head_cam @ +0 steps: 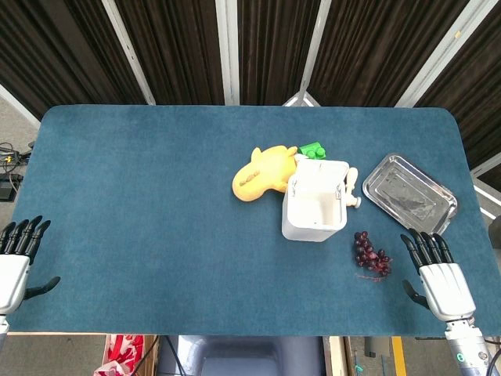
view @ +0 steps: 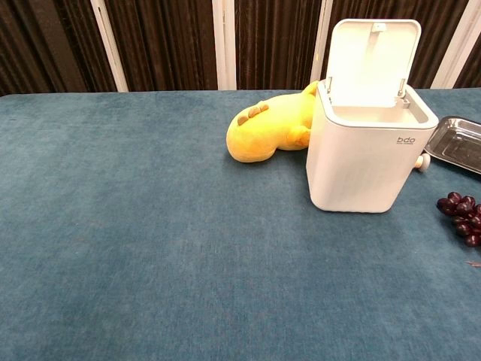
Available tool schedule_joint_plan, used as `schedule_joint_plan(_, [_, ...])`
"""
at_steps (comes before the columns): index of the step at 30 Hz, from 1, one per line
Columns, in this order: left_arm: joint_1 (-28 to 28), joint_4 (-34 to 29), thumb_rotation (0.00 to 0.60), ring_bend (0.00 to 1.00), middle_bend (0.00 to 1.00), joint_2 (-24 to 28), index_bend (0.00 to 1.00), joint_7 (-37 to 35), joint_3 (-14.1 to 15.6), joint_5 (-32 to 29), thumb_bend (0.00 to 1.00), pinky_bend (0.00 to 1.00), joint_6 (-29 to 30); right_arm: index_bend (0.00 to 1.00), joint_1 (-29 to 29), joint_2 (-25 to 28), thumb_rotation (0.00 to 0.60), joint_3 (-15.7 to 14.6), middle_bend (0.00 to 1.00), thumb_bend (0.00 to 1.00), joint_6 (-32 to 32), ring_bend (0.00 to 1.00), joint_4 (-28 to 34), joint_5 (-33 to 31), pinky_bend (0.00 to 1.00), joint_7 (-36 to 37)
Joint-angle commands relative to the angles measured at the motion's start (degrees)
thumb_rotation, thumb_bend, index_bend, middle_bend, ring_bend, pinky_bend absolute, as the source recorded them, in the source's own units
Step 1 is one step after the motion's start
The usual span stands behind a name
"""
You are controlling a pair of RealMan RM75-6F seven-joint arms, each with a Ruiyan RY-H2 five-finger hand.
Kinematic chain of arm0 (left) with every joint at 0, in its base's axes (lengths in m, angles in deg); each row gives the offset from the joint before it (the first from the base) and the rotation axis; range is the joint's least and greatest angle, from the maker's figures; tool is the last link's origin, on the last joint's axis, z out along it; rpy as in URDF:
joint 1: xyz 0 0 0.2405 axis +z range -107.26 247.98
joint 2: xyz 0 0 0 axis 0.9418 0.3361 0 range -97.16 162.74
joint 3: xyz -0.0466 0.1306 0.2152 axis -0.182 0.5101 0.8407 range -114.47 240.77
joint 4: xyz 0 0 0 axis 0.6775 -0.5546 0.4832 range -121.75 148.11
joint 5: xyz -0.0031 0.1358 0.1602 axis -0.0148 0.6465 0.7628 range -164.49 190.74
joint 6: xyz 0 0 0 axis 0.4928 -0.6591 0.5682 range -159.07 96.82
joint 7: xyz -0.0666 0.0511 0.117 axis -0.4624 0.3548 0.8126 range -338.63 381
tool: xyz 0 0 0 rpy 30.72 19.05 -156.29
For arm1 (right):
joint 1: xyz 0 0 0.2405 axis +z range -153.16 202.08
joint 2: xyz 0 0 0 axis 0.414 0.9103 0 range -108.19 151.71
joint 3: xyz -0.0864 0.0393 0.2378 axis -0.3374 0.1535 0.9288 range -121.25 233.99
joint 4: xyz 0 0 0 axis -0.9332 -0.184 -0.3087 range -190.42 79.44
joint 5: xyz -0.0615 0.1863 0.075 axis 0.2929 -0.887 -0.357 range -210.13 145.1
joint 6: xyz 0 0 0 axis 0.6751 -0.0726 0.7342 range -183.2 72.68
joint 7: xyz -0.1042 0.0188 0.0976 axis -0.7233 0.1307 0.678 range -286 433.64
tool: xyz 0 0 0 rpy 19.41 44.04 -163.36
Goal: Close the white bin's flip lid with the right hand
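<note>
The white bin [head_cam: 313, 210] [view: 366, 162] stands right of the table's middle, and its flip lid [view: 373, 62] is raised upright at the back. My right hand [head_cam: 438, 274] rests at the table's near right edge, fingers spread and holding nothing, well to the right of the bin and nearer to me. At the near left edge lies my left hand [head_cam: 16, 258], also spread and empty. The chest view shows neither hand.
A yellow plush toy [head_cam: 264, 172] [view: 270, 128] lies against the bin's left side, with a green block [head_cam: 312, 149] behind it. A metal tray [head_cam: 409, 193] [view: 460, 143] sits to the right. Dark grapes [head_cam: 371, 254] [view: 461, 214] lie between bin and right hand. A small wooden piece [head_cam: 352, 188] is beside the bin.
</note>
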Motion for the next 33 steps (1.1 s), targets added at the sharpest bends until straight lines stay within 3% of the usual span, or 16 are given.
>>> schedule_joint_plan(1, [0.0, 0.0, 0.600, 0.00, 0.00, 0.0, 0.00, 0.0, 0.0, 0.0, 0.00, 0.00, 0.0, 0.00, 0.0, -0.1, 0.600, 0.0, 0.00, 0.34, 0.0, 0.00, 0.0, 0.1, 0.00, 0.0])
schedule_joint_plan(12, [0.5, -0.1, 0.600, 0.00, 0.00, 0.3, 0.00, -0.4, 0.2, 0.3, 0.00, 0.00, 0.7, 0.00, 0.1, -0.1, 0.600, 0.5, 0.00, 0.34, 0.2, 0.00, 1.0, 0.5, 0.00, 0.2])
schedule_joint_plan(17, [0.7, -0.1, 0.600, 0.00, 0.00, 0.5, 0.00, -1.0, 0.1, 0.1, 0.00, 0.00, 0.9, 0.00, 2.1, 1.2, 0.600, 3.0, 0.00, 0.34, -1.2, 0.00, 6.2, -1.3, 0.00, 0.0])
schedule_joint_plan(19, [0.7, -0.3, 0.600, 0.00, 0.00, 0.6, 0.00, -1.3, 0.1, -0.1, 0.00, 0.00, 0.8, 0.00, 3.7, 2.2, 0.600, 5.2, 0.00, 0.34, -2.6, 0.02, 9.4, -3.2, 0.12, 0.1])
schedule_joint_plan(21, [0.7, -0.4, 0.600, 0.00, 0.00, 0.7, 0.00, -1.6, 0.1, -0.3, 0.00, 0.00, 0.7, 0.00, 5.5, 3.7, 0.600, 7.3, 0.06, 0.34, -5.3, 0.11, 13.2, -6.7, 0.30, -0.8])
schedule_joint_plan(24, [0.6, -0.7, 0.600, 0.00, 0.00, 0.8, 0.00, -1.8, 0.0, -0.5, 0.00, 0.00, 0.3, 0.00, 8.4, 5.9, 0.600, 10.5, 0.38, 0.34, -9.5, 0.46, 18.7, -12.8, 0.60, -1.3])
schedule_joint_plan(28, [0.2, -1.0, 0.600, 0.00, 0.00, 0.8, 0.00, -1.8, -0.1, -0.7, 0.00, 0.00, -0.3, 0.00, 12.9, 8.6, 0.600, 14.9, 0.57, 0.41, -14.6, 0.64, 24.4, -22.0, 0.71, -3.0])
schedule_joint_plan(33, [0.0, -1.4, 0.600, 0.00, 0.00, 0.9, 0.00, -1.7, 0.0, -0.8, 0.00, 0.00, -1.0, 0.00, 18.3, 10.2, 0.600, 18.9, 0.63, 0.48, -18.1, 0.70, 27.1, -31.6, 0.73, -7.1])
